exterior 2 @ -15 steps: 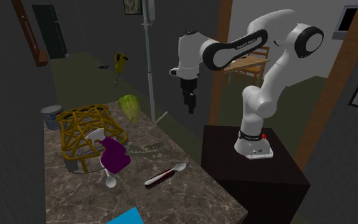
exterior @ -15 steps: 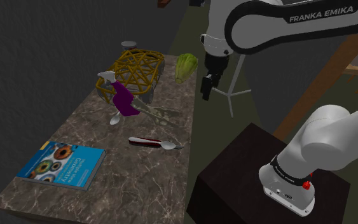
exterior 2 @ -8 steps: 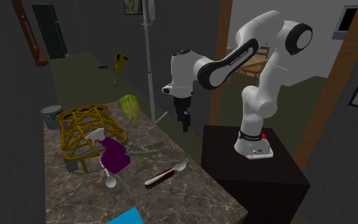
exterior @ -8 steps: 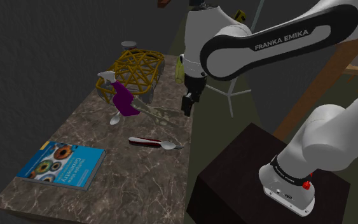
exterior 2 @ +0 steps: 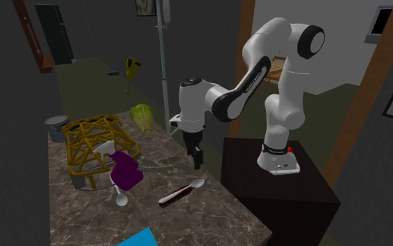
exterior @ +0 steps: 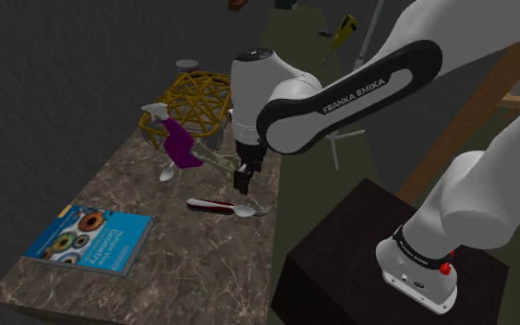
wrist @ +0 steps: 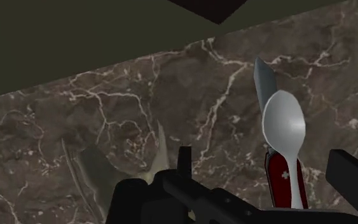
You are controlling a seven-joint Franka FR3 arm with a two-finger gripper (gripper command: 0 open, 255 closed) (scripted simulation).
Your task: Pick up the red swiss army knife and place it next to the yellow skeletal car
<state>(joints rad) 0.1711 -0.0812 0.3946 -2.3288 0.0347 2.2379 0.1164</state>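
Veined marble counter (exterior: pixel 202 254); glossy red knife (wrist: pixel 284 181) w/ polished metal spoon (wrist: pixel 283 124).

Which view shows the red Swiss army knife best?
The wrist view: the red Swiss army knife is close, its white cross, spoon and blade plain. The shoulder and second exterior views show the knife small, lying on the table.

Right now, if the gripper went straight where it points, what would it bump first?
The gripper would likely meet the marble tabletop, just beside the spoon of the red knife; depth is unclear.
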